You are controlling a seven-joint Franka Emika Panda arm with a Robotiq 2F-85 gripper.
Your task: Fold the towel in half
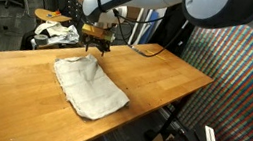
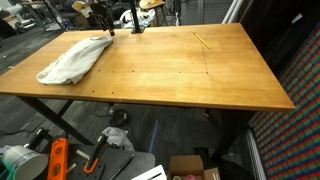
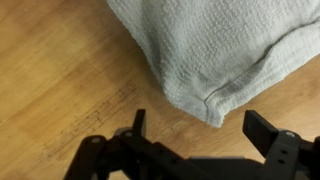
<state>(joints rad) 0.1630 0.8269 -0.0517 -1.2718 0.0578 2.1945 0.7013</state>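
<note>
Towel (image 1: 89, 87) (image 2: 72, 60): rumpled, lying flat on the wooden table (image 1: 24, 81) near one end, one side close along the table edge; shows in both exterior views. End effector (image 1: 95, 46) hangs over the towel's end farthest from that edge, fingers (image 3: 265, 130) spread wide, nothing between them. Wrist view: a hemmed corner of the towel (image 3: 220, 45) points toward the gap between the fingers, with bare wood either side. Thin yellow stick (image 2: 203, 40) lies well apart, toward the table's opposite end.

In my wrist view the towel (image 3: 220, 50) runs off the frame at twelve and three o'clock; my gripper (image 3: 195, 120) is cut off at six.
</note>
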